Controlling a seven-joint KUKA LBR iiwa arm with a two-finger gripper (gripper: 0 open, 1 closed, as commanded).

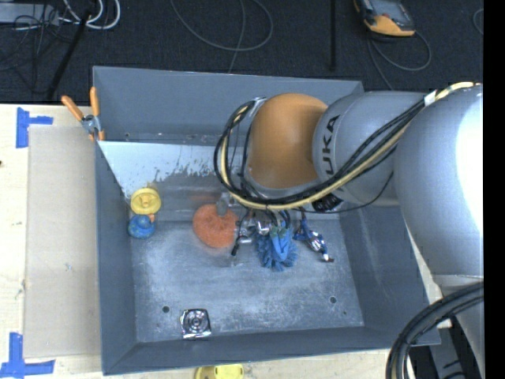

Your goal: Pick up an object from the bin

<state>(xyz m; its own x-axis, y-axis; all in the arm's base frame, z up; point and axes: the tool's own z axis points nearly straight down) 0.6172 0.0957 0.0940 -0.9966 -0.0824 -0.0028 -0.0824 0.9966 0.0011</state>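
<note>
Since the claw (pixel 251 232) hangs low at the middle of the bin (pixel 237 298), between an orange ball (pixel 211 227) and a blue tassel (pixel 276 249), either seems within reach; its opening I cannot tell.

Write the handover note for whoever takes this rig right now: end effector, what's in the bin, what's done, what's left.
End effector: low in the middle of the bin, under the arm's orange cover; open or shut cannot be told.
Things: the orange round thing lies just to its left in the view and the blue frilly thing just to its right. The yellow-and-blue toy is by the left wall, and the small shiny metal piece is near the front wall.
Done: arm is down among the middle things.
Left: nothing is seen lifted; one thing has yet to be gripped and raised out.
</note>
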